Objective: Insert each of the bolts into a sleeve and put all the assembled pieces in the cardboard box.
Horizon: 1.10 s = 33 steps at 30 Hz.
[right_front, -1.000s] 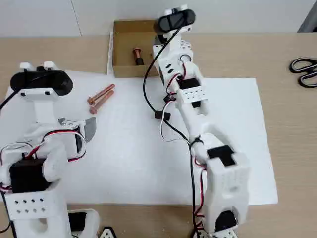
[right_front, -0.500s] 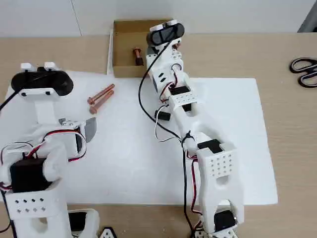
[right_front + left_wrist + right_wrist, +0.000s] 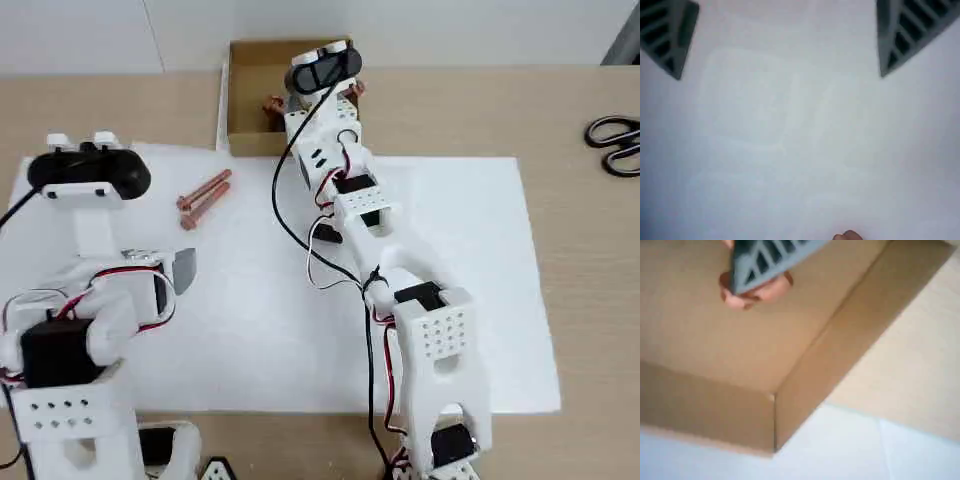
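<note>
Right arm is stretched across the sheet (image 3: 250, 300) to the box (image 3: 250, 143). The box sits at the table's (image 3: 560, 100) far edge, its near wall against the sheet's far edge.

Right gripper (image 3: 767, 257) is inside the box, low over the floor, with one inner corner of the box close by. A copper piece (image 3: 757, 294) lies just under it, partly covered. I can't tell whether this gripper is clenched, released or grasping the piece. In the high view I see copper in the box, beside the arm's wrist.

Left arm is over the sheet's left side. Left gripper (image 3: 780, 75) is released: fingers (image 3: 670, 35) spread wide, pointing down at bare sheet. A copper tip (image 3: 847, 235) shows on the sheet, well apart from them.

Two bolts (image 3: 205, 198) lie side by side on the sheet toward its far-left corner, between the left arm and the box.

Scissors (image 3: 612, 140) are at the table's right edge, off the sheet.
</note>
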### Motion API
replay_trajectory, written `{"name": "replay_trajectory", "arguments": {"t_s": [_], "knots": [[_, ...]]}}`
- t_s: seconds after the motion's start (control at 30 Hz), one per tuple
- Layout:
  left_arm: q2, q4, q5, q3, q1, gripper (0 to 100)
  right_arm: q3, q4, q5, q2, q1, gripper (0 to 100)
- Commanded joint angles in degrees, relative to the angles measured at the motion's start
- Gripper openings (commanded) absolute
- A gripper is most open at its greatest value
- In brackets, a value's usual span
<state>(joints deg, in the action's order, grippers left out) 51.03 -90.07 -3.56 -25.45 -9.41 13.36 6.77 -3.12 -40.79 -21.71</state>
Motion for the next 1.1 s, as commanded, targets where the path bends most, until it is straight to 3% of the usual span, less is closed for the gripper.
{"name": "replay_trajectory", "arguments": {"t_s": [0.0, 0.3, 0.53, 0.87, 1.07], "knots": [[0.79, -0.18, 0.09, 0.31, 0.09, 24, 3.16, -5.67, 0.35, 6.02, 0.92, 14.5], [0.79, -0.26, 0.09, 0.31, 0.0, 24, 3.08, -40.84, 0.26, 25.71, 1.45, 14.5], [0.79, -0.18, 0.09, 0.31, -0.18, 24, 3.08, -61.67, 0.26, 35.74, 1.36, 14.5], [0.79, -0.18, 0.09, 0.31, -0.26, 24, 3.08, -87.08, 0.44, 42.68, -2.24, 14.4], [0.79, -0.18, 0.09, 0.22, -0.26, 24, 2.37, -89.1, 0.7, 38.9, -5.76, 14.6]]}}
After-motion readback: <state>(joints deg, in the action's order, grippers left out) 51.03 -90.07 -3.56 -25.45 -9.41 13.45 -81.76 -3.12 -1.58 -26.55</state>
